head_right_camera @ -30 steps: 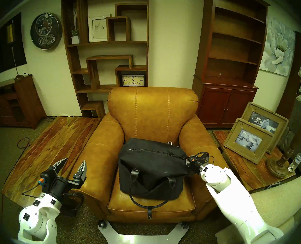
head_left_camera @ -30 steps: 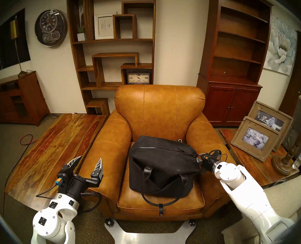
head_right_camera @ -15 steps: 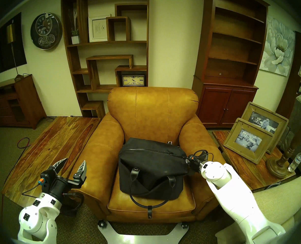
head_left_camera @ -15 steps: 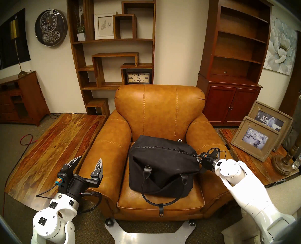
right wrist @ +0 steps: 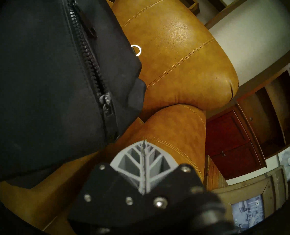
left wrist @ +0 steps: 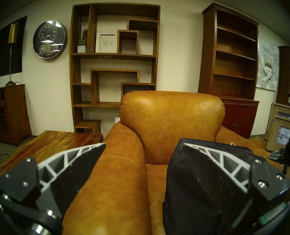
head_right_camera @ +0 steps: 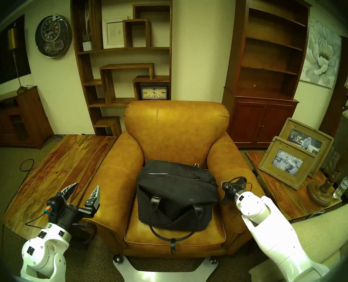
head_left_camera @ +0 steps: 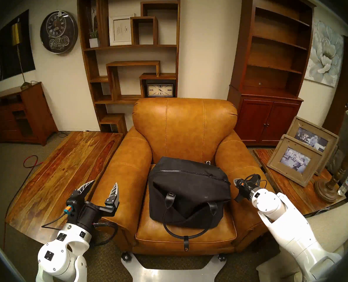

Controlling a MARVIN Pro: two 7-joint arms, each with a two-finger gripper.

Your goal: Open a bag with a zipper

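Left claw (head_left_camera: pixel 98 187): nearest item, parked over the armchair's left armrest (head_left_camera: pixel 116 186), fingers spread wide, nothing between them, clear of the bag. Right claw (right wrist: pixel 144 143): fingers pressed flat together with nothing caught between them, poised above the right armrest (head_left_camera: pixel 248 171), just beside the bag's right end but apart from it (the wrist view shows tan leather between fingertip and fabric). Bag (head_left_camera: pixel 187 192): soft black fabric, slumped on the seat cushion (head_left_camera: pixel 185 234) of the tan leather armchair (head_left_camera: pixel 184 125), loop handles (head_left_camera: pixel 184 233) draped over the cushion's front edge, small metal ring (head_left_camera: pixel 208 162) at the far right corner. Zipper (head_left_camera: pixel 191 172): runs across the bag's top from left to right, apparently closed along its whole visible length; one slider with its dark pull (right wrist: pixel 105 102) lies near the right end, a second pull tab (right wrist: pixel 88 27) farther along the teeth. Judgement: the step in hand is securing the near pull, and the empty pinch suggests no grasp yet. To do it well, reopen narrowly, approach along the zipper line, close on the tab itself rather than the fabric, then draw leftward along the teeth while the free claw steadies the bag's end. Background: bookcases and clocks against the far wall.
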